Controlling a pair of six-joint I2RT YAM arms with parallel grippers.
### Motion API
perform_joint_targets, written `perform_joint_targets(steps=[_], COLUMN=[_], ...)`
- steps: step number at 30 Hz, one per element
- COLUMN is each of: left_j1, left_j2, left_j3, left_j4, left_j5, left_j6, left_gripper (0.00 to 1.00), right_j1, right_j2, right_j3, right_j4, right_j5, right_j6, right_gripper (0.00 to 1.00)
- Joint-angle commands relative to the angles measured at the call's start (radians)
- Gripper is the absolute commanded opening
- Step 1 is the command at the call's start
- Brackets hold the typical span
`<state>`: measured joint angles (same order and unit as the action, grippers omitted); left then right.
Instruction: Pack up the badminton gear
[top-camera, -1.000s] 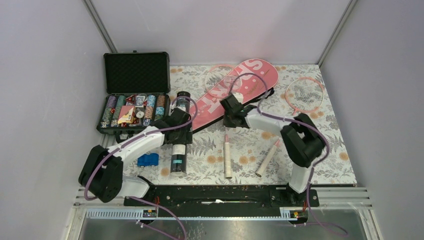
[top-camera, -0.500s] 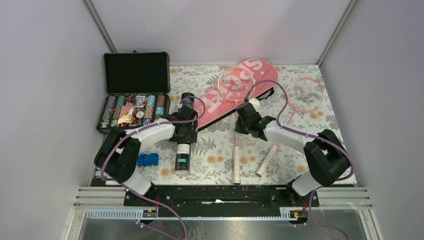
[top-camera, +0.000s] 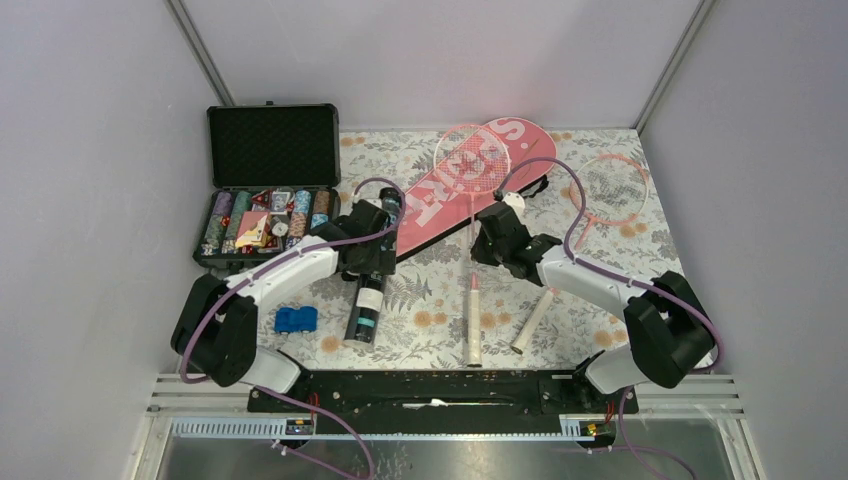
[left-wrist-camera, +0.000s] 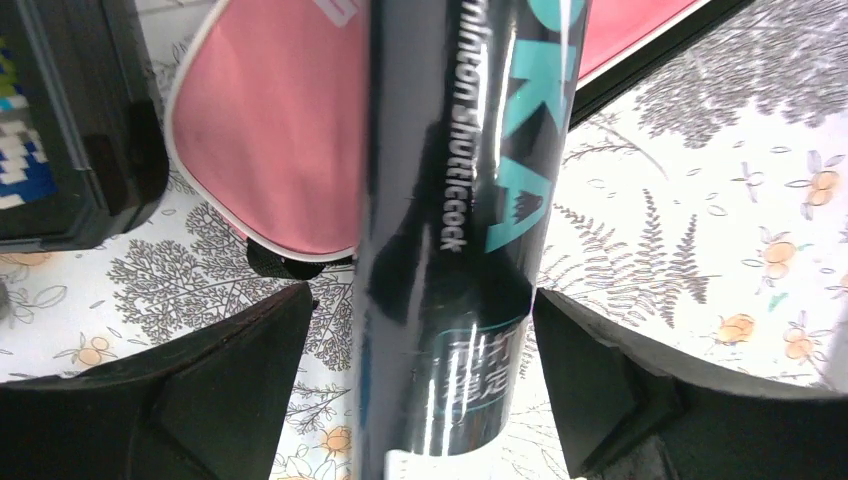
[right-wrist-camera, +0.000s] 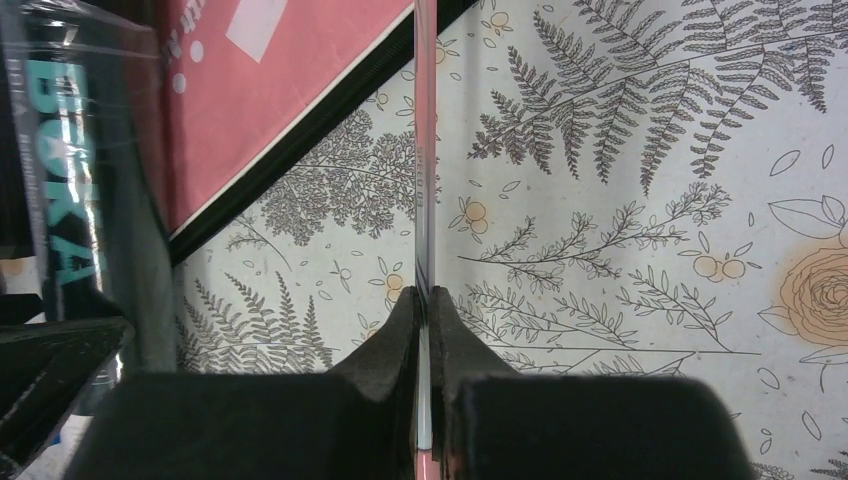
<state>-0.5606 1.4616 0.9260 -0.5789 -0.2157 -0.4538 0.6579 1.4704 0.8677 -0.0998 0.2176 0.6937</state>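
Top external, two rackets, one tube, one bag, left fingers wide astride tube, right fingers pinching racket shaft

Lab test booth: bare grey walls, aluminium rails.

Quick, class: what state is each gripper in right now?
Left gripper: open, astride the black tube.
Right gripper: closed on the racket shaft.
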Motion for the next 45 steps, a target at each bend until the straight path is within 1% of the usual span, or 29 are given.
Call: perform_joint_targets(steps=[1,4,8,10,15,19,22,26,31,36,38,41,45], left_j1=[0.008,0.007,0.002,-0.02,-0.087,-0.149,-0.22,-0.304,-0.37,-0.392,-0.395,-0.395,-0.395], left_j2=[-0.072,-0.096,-0.157,-0.204,-0.308,-0.366,-0.386,-0.355,-0.28,-0.187,-0.159,-0.156,-0.148], left_j3=[0.041,0.029,-0.01,-0.031,-0.089,-0.159,-0.184,-0.173,-0.137,-0.086,-0.071,-0.071,-0.069], left_j4=[-0.009,-0.008,0.042,0.081,0.212,0.386,0.48,0.486,0.511,0.537,0.525,0.521,0.516], left_j5=[-0.018,0.001,0.134,0.204,0.402,0.492,0.474,0.431,0.402,0.423,0.422,0.412,0.41], left_j6=[0.029,0.05,0.082,0.078,0.019,-0.082,-0.131,-0.142,-0.149,-0.152,-0.142,-0.146,-0.145], left_gripper=[0.89,0.89,0.87,0.85,0.85,0.85,0.86,0.86,0.87,0.87,0.85,0.82,0.82], right_j1=[-0.005,-0.007,-0.006,-0.005,-0.007,-0.005,-0.006,-0.005,-0.003,-0.001,-0.002,-0.003,-0.003], right_j2=[-0.066,-0.086,-0.102,-0.103,-0.134,-0.18,-0.217,-0.271,-0.312,-0.343,-0.361,-0.39,-0.413], right_j3=[-0.008,-0.03,-0.045,-0.056,-0.105,-0.135,-0.158,-0.175,-0.163,-0.171,-0.178,-0.187,-0.184], right_j4=[0.056,0.064,0.07,0.088,0.187,0.232,0.253,0.271,0.255,0.28,0.28,0.275,0.266], right_j5=[0.008,0.004,0.005,0.0,-0.005,0.006,0.017,0.019,0.022,-0.008,-0.023,-0.029,-0.028], right_j6=[0.018,0.03,0.058,0.084,0.161,0.219,0.269,0.298,0.271,0.271,0.271,0.27,0.27], right_gripper=[0.0,0.0,0.0,0.0,0.0,0.0,0.0,0.0,0.0,0.0,0.0,0.0,0.0])
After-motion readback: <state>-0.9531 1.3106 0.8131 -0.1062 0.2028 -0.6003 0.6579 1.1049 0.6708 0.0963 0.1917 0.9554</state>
